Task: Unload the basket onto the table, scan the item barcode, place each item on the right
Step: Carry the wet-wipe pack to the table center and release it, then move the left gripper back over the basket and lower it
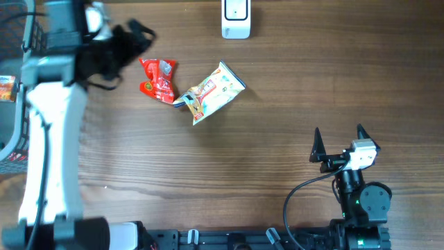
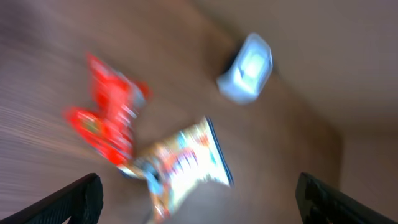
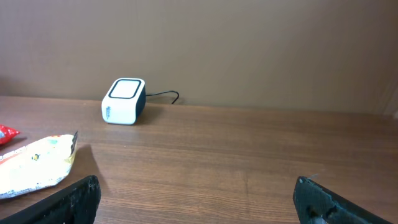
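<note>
Since the red packet (image 1: 158,80) touches the snack packet (image 1: 211,92) short of the scanner (image 1: 236,19), the left gripper (image 1: 142,38), wide open and empty, could seize both.

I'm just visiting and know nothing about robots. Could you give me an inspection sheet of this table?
Surface: brown wooden table.
Job's things: white scanner at the far edge; red packet and pale packet lying flat, meeting at one corner.
Clutter: nothing seen.
Hands: left hand open, holding nothing, beside the red packet; right hand open, empty, far from both packets.
Cables: black cable looping by the right arm; thin lead behind the scanner.
Surroundings: wire basket at the left edge; plain wall behind the table.
</note>
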`<state>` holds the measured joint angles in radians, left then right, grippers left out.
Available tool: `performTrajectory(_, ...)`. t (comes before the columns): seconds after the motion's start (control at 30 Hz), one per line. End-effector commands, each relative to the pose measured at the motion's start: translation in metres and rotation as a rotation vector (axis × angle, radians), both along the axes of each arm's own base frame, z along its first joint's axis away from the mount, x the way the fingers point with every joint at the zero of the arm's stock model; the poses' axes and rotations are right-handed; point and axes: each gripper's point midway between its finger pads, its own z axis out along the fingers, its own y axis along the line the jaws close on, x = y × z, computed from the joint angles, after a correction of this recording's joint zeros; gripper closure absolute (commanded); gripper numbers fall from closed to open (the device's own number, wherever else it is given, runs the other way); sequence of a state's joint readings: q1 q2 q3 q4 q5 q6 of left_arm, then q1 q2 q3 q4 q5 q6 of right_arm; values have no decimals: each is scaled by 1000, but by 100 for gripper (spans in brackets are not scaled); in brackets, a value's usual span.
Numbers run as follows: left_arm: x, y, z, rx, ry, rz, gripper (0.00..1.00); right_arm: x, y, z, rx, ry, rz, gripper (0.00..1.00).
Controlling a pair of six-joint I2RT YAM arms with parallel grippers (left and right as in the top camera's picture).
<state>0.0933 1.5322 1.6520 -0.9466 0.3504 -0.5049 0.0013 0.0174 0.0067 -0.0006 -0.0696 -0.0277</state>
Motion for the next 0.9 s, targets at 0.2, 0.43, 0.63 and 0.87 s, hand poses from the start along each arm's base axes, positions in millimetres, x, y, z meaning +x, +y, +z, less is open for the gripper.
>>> performTrajectory(0.2,-70,159,151,273,-360,565,1,0,-1,1,8,-7,-10,0)
performTrajectory(0.43,-100,249,146,408,-296,905,1,0,-1,1,8,-7,-10,0)
performTrajectory(0.63,-73,314,68,323,-105,1041,0,0,-1,1,8,-7,-10,0)
performTrajectory(0.87,-64,357,-22,292,125,1071,1,0,-1,1,8,-7,-10,0)
